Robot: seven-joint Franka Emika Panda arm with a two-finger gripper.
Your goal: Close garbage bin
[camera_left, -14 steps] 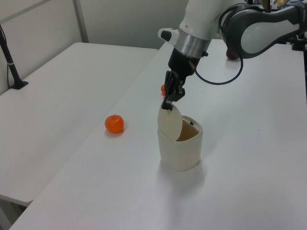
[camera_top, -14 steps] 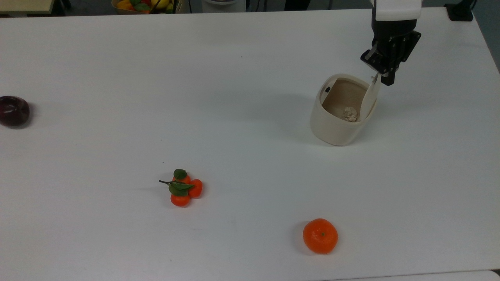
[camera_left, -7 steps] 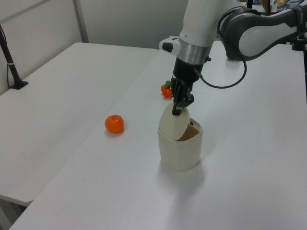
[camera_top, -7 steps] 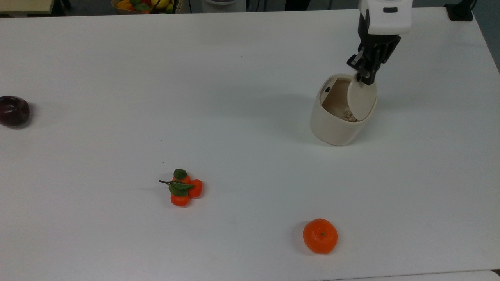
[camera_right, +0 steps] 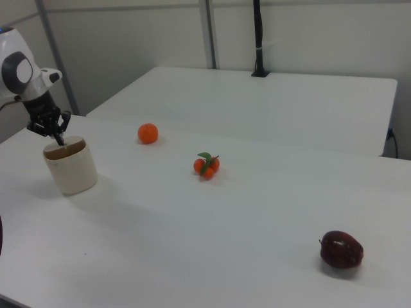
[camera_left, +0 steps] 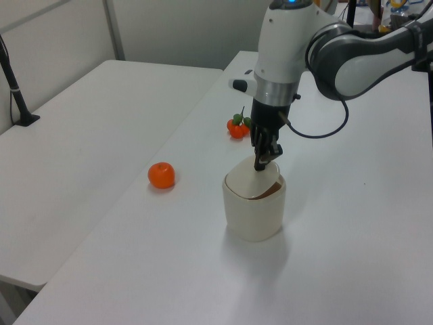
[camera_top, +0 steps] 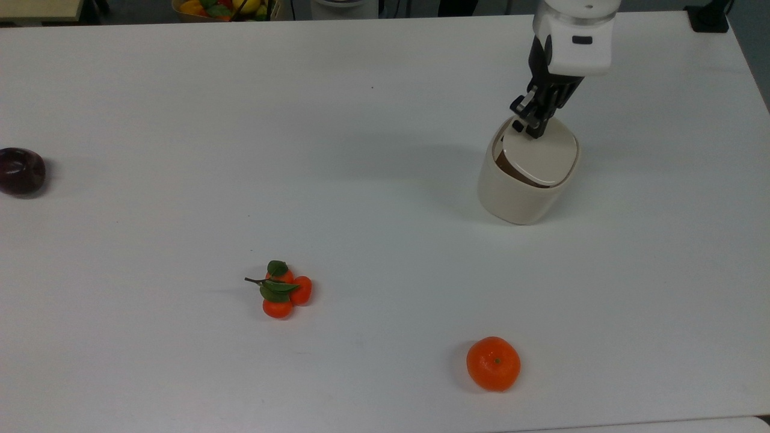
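Note:
The cream-white garbage bin stands on the white table at the top view's right. Its flat lid is tilted low over the opening, with a dark gap left along the edge on the top view's left. My gripper points down with its fingers together, tips touching the lid's far edge. In the left view the gripper presses on the lid above the bin body. The right view has the bin at its left with the gripper on top.
A single orange lies near the table's front edge. A cluster of small oranges with leaves sits mid-table. A dark red apple is at the top view's far left. A fruit basket stands beyond the far edge.
The gripper has moved toward the top view's left and lower, swinging the lid from upright down over the opening. The bin's inside and the crumpled paper in it are now covered.

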